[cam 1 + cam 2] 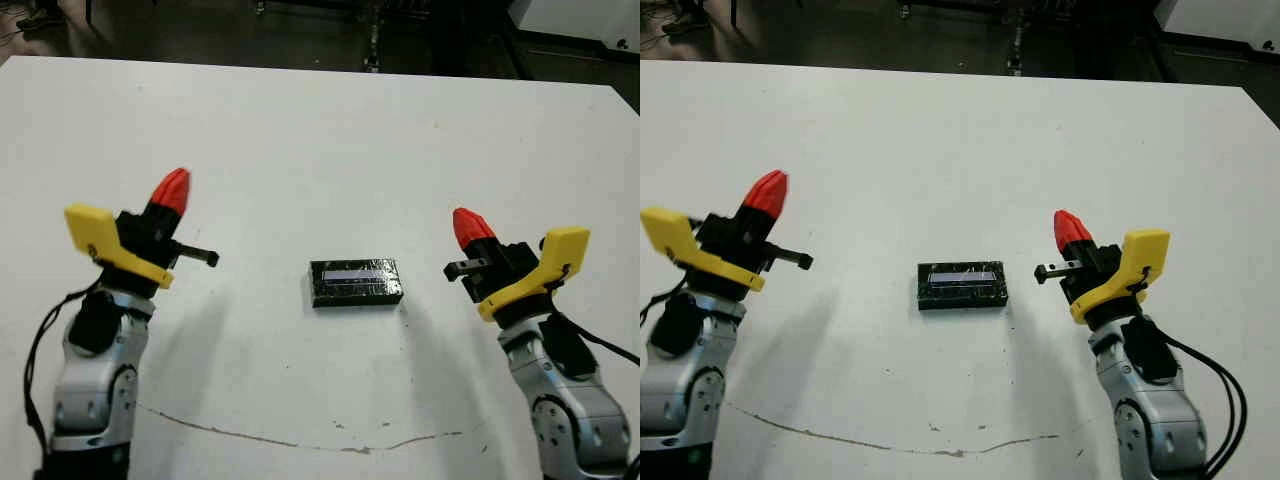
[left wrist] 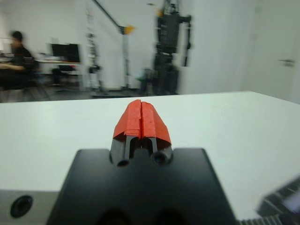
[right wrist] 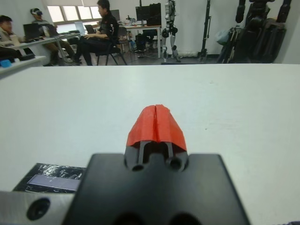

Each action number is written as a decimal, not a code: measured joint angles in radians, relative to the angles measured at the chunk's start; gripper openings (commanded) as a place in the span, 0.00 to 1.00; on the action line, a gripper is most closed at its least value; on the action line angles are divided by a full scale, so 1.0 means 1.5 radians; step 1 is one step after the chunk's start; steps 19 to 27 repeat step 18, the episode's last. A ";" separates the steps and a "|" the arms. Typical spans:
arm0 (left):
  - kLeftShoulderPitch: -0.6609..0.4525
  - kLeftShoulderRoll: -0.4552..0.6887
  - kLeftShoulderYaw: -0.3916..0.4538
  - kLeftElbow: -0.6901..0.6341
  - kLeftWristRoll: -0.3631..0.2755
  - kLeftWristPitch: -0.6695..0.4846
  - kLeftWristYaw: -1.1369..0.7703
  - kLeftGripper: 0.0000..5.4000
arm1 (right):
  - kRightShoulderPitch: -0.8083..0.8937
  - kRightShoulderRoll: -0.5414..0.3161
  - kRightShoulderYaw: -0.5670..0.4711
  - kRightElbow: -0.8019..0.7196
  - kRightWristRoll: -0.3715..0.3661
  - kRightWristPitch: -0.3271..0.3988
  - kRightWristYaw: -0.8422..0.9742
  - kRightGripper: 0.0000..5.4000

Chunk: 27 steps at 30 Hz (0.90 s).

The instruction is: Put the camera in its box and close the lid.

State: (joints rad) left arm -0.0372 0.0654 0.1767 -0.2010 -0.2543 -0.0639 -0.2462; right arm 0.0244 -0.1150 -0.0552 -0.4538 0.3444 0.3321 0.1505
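The closed glossy black rectangular box [image 1: 356, 283] with its pale strip lies mid-table between the left gripper [image 2: 141, 118] and right gripper [image 3: 156, 123], both pinched together and empty; judged light, rigid, slippery, best held by its long edges.

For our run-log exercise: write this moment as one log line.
closed glossy black box: on table, centre | left end effector: shut, empty, clear of box | right end effector: shut, empty, clear of box
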 measured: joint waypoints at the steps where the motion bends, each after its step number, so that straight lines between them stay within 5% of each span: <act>1: 0.003 -0.006 0.000 0.009 0.005 -0.009 0.007 0.00 | 0.002 0.002 0.002 0.001 -0.005 -0.006 -0.001 0.00; 11: 0.011 -0.031 -0.025 0.066 0.023 -0.056 0.041 0.00 | 0.015 0.030 0.017 0.020 -0.055 -0.055 -0.012 0.00; 27: 0.011 -0.031 -0.042 0.064 0.028 -0.053 0.051 0.00 | 0.015 0.031 0.018 0.023 -0.060 -0.056 -0.012 0.00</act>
